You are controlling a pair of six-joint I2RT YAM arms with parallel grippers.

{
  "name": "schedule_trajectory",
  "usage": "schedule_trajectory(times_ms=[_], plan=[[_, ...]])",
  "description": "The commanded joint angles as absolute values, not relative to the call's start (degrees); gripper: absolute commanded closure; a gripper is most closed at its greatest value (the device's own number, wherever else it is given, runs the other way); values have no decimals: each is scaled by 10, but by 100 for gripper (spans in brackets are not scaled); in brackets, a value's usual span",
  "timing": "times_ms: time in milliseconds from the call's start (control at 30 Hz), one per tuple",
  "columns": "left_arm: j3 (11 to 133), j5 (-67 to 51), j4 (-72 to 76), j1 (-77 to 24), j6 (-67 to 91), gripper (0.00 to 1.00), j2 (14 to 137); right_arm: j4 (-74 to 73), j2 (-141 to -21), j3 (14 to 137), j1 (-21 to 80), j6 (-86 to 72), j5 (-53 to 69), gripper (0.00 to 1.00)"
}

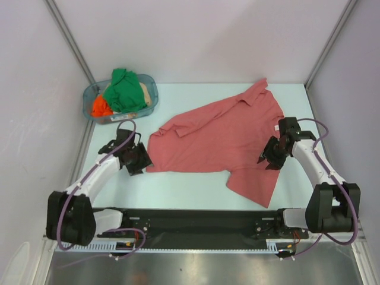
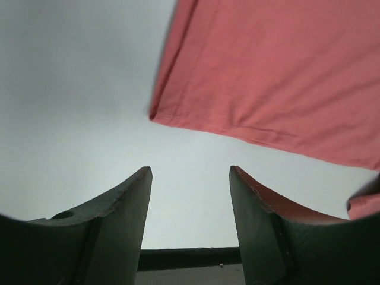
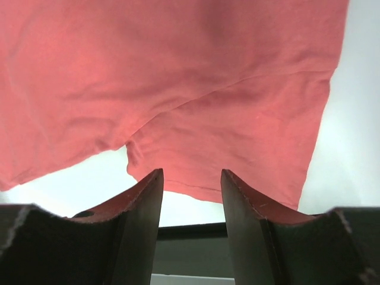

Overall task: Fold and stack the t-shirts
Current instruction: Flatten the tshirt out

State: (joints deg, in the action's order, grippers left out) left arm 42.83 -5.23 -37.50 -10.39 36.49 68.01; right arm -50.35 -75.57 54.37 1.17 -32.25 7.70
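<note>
Nearest the arms, the left gripper (image 1: 138, 159) sits just beside the red shirt's (image 1: 219, 139) left corner. Its jaws are parted with nothing between them, only bare table (image 1: 178, 184) below. The right gripper (image 1: 270, 157) hangs over the red shirt's right side, above the flap trailing toward the arms, jaws likewise parted and empty. The red shirt lies spread but skewed and creased, not yet folded. Beyond its left corner, a plastic tub (image 1: 152, 83) holds the green shirt (image 1: 124, 89), orange shirt (image 1: 100, 108) and beige shirt (image 1: 144, 92). Judgement: the first shirt is being squared up for folding. The next move calls for each gripper to pinch an edge and pull evenly.
</note>
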Motion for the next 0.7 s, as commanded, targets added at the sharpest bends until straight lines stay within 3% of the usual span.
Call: schedule_trajectory(times_ms=[0,667], plan=[[423,-53,-357,-93,412,39,722,-521,-733,539,13,-311,106,51],[428,32,-315,-93,497,48,848,-525,-711,526,-18,-279,119,50]])
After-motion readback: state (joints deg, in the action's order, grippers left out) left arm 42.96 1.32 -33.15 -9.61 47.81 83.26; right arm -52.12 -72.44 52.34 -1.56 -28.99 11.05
